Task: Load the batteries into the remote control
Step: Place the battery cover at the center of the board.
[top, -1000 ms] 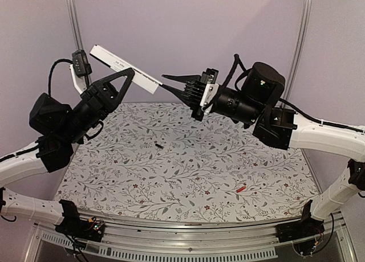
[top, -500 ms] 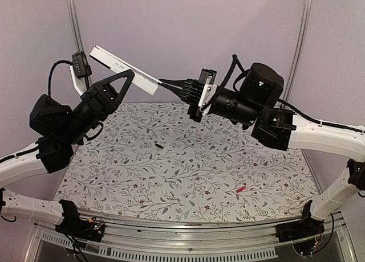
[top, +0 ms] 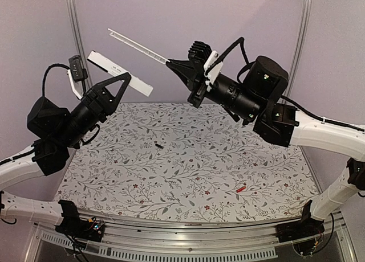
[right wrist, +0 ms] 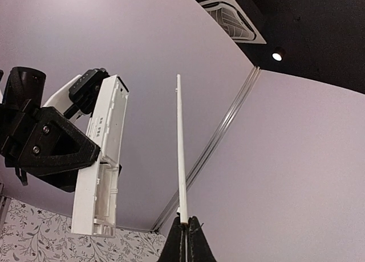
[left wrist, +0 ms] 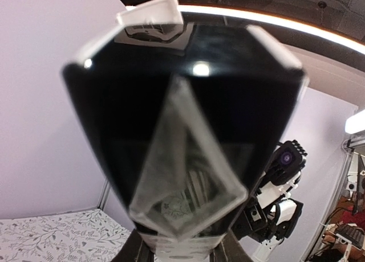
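My left gripper (top: 122, 81) is shut on the remote control (top: 118, 73), a slim white bar held high at the back left. In the right wrist view the remote control (right wrist: 101, 159) shows an open, empty battery bay. The right gripper (top: 170, 62) is shut on the end of the remote's thin white back cover (top: 137, 45), which hangs apart above the remote. That cover (right wrist: 181, 148) rises edge-on from the shut right gripper (right wrist: 187, 223). On the table lie the black battery (top: 158, 144) and the red-orange battery (top: 242, 188). The left wrist view is a dark blur, with the remote's white end (left wrist: 150, 21) on top.
A flower-patterned cloth (top: 188, 165) covers the table. Metal posts (top: 71, 23) stand at the back corners before a plain lilac wall. A metal rail (top: 188, 242) runs along the near edge between the arm bases.
The right gripper has shut on the cover's end and lifted the cover up off the remote. The left gripper, still holding the remote, has dropped slightly.
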